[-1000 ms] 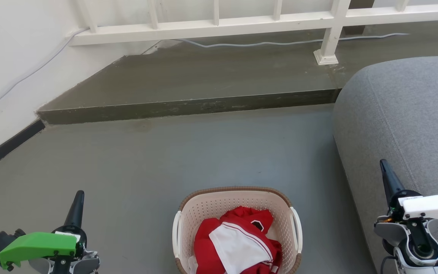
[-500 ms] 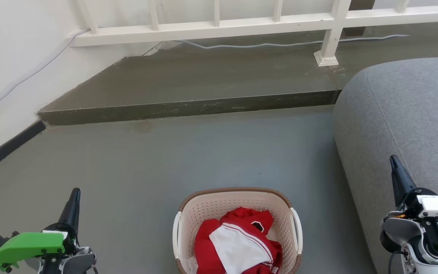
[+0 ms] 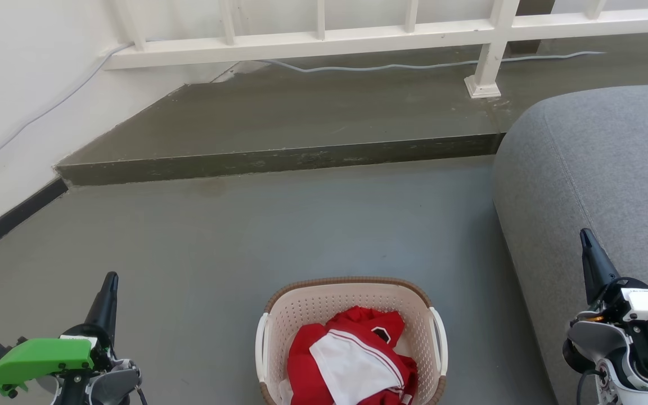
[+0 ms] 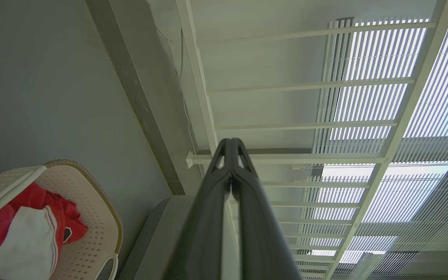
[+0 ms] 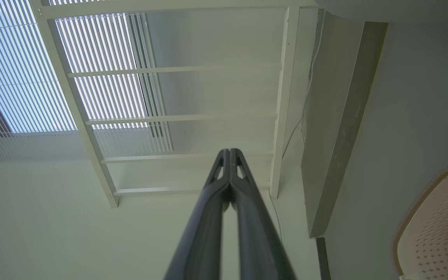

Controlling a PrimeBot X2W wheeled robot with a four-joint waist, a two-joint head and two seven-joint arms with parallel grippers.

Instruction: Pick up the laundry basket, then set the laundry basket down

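The laundry basket [image 3: 307, 306] stands on the grey floor at the bottom centre of the head view, cream and perforated with a brown rim and white side handles, holding red and white clothes [image 3: 352, 360]. My left gripper [image 3: 110, 279] is well to its left, shut, its tips pointing up the view. Over the sofa's edge, far to the right of the basket, my right gripper [image 3: 584, 234] is shut too. In the left wrist view the basket [image 4: 91, 217] sits at the lower left, apart from the shut left gripper [image 4: 230, 142]. The right wrist view has the basket [image 5: 422, 221] at its right edge and the shut right gripper [image 5: 230, 151].
A grey sofa [image 3: 599, 169] fills the right side. Ahead, a low concrete step [image 3: 279, 157] rises to a platform with a white railing [image 3: 324, 39] and a cable [image 3: 414, 64]. A white wall [image 3: 14, 101] with dark skirting bounds the left.
Both arms have barely moved: the left gripper moved slightly left, the right gripper moved slightly right over the sofa. The basket has not moved.
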